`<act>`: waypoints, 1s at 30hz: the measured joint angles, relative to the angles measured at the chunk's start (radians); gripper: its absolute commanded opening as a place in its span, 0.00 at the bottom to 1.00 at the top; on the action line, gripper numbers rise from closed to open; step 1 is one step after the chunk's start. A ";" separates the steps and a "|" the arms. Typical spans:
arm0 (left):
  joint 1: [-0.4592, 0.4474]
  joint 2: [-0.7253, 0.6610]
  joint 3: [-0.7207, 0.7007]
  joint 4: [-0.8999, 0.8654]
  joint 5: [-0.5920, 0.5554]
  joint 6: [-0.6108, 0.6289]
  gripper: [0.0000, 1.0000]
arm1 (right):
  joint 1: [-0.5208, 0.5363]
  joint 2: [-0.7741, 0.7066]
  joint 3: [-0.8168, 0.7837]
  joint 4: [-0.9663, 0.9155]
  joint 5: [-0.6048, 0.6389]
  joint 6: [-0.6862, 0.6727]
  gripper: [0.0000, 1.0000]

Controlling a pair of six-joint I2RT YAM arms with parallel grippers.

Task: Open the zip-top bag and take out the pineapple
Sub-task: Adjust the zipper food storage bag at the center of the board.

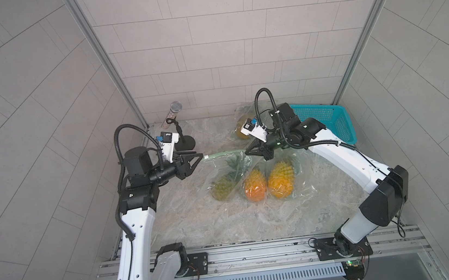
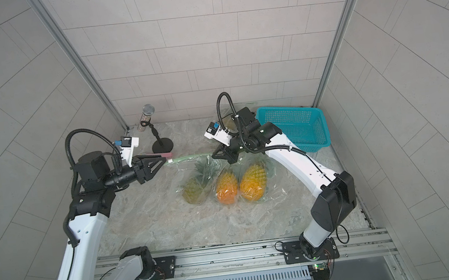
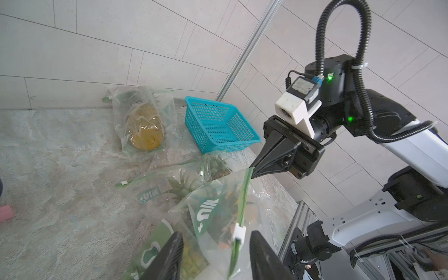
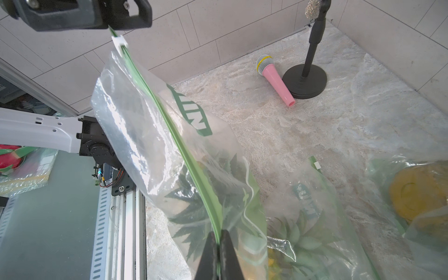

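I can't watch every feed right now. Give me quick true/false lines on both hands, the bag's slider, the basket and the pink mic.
1. The right hand is clamped on the green zip strip of the bag. True.
2. The left hand is shut on the white slider. False: its fingers stand apart, and the slider sits between them ungripped.
3. The teal basket holds a pineapple. False: it is empty.
4. The pink microphone lies flat beside the black stand base. True.
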 measured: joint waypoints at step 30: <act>0.000 0.000 -0.015 -0.058 0.030 0.122 0.09 | 0.013 0.016 0.029 -0.015 0.012 0.000 0.00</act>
